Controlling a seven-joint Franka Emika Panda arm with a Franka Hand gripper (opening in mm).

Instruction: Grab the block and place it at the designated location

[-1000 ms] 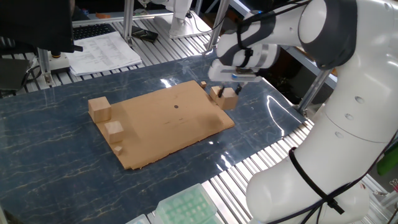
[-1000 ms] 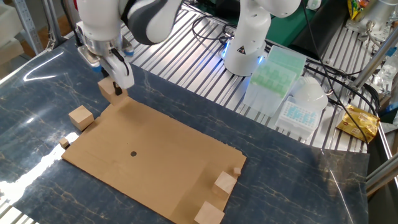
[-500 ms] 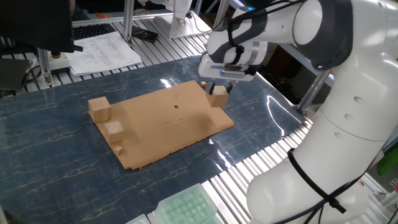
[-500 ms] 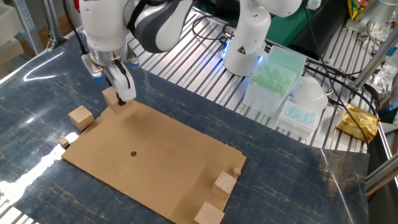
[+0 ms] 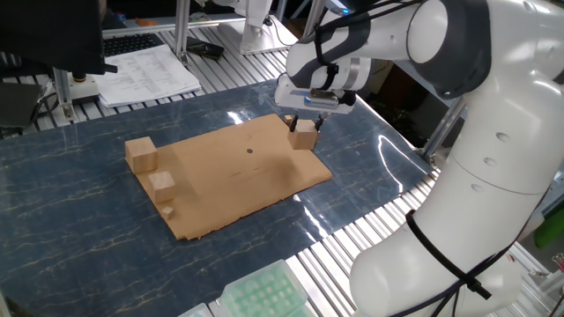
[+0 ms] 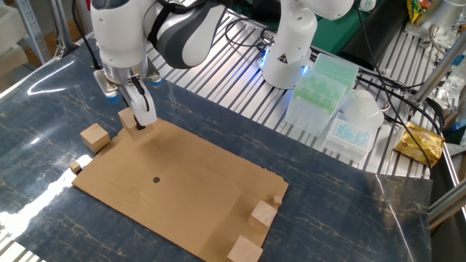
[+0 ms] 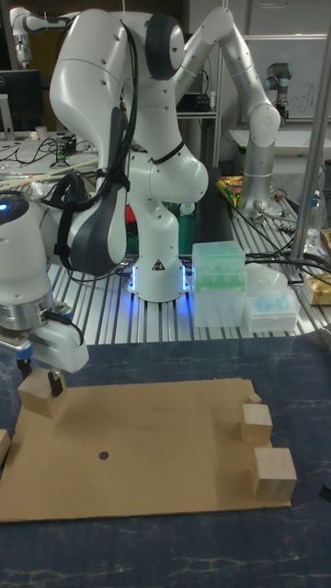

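My gripper (image 5: 305, 129) is shut on the block (image 5: 304, 136), a plain wooden cube, at the far corner of the brown cardboard sheet (image 5: 229, 180). In the other fixed view the block (image 6: 129, 118) hangs between the fingers at the sheet's (image 6: 189, 189) upper right corner, under the gripper (image 6: 133, 120). The designated location, a small black dot (image 6: 156, 180), lies uncovered on the sheet, a short way from the block. The tall view shows the gripper (image 7: 39, 378), the block (image 7: 39, 397) and the dot (image 7: 103, 454).
A similar cube (image 6: 95, 136) and a chip (image 6: 76, 167) sit on the blue tabletop beside the sheet. Two cubes (image 6: 263, 214) (image 6: 245, 250) and a chip (image 6: 277, 199) occupy the sheet's opposite end. A green rack (image 6: 320, 84) and the robot base (image 6: 290, 51) stand behind.
The gripper has carried the block from beside the sheet's corner inward over that corner, closer to the dot. The other cubes have not moved.
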